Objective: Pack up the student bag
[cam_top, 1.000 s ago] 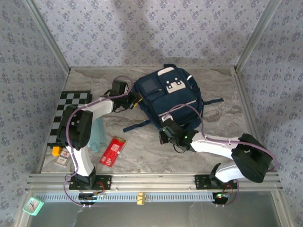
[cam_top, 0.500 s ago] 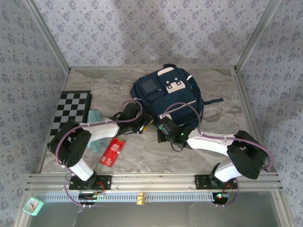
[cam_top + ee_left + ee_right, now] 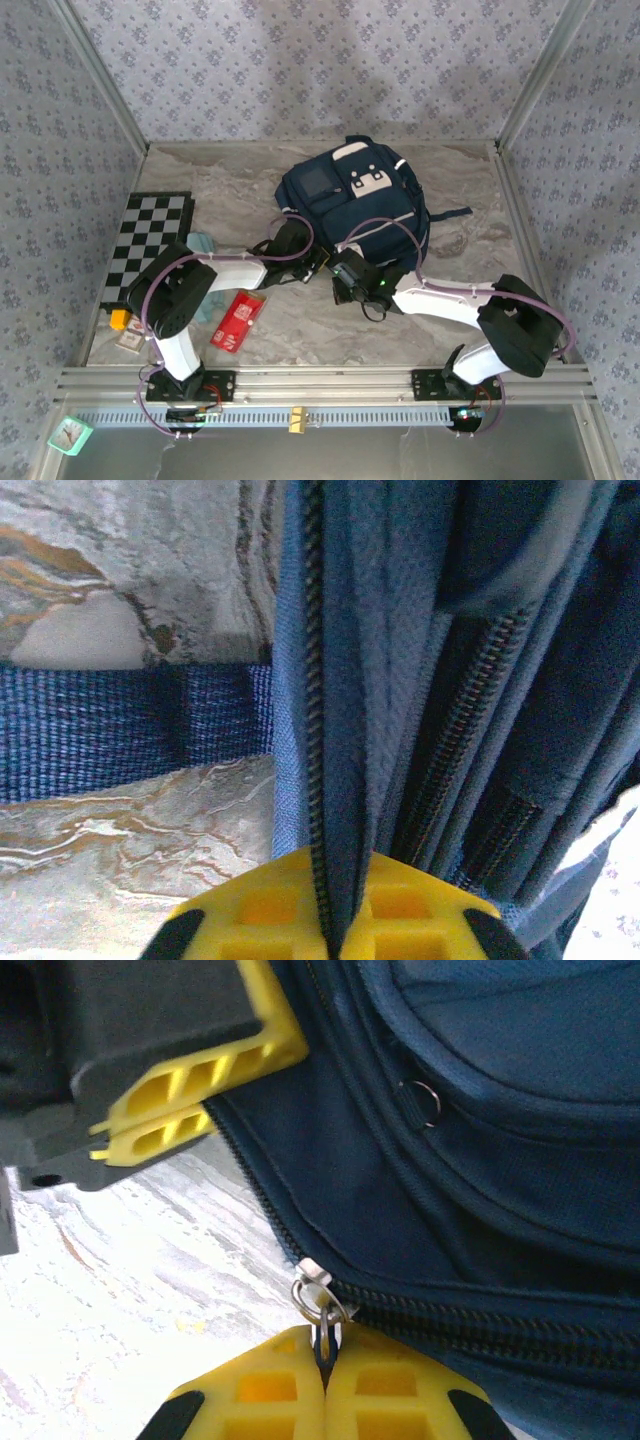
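Student bag (image 3: 360, 200) lies flat on the marbled table (image 3: 220, 180), toward 12 o'clock from the table's middle, front pockets up. Both arms meet at its 7 o'clock edge.

The right gripper (image 3: 322, 1360) has its yellow fingers pressed together on the metal zipper pull (image 3: 320, 1298) of the bag's main zip. The left gripper (image 3: 335, 880), just beside it at about 10 o'clock in the right wrist view, is pinching a fold of the navy fabric with the zipper teeth (image 3: 313, 680) running through it. That looks like a bracing hold. One side anchors the cloth so the track stays taut, and the other can draw the slider along without the soft bag bunching or sliding.

A dark webbing strap (image 3: 130, 725) lies on the table at 9 o'clock of the pinched seam. Farther out at 8 o'clock a red packet (image 3: 238, 318) waits, and a chessboard (image 3: 150, 245) lies at 9 o'clock.
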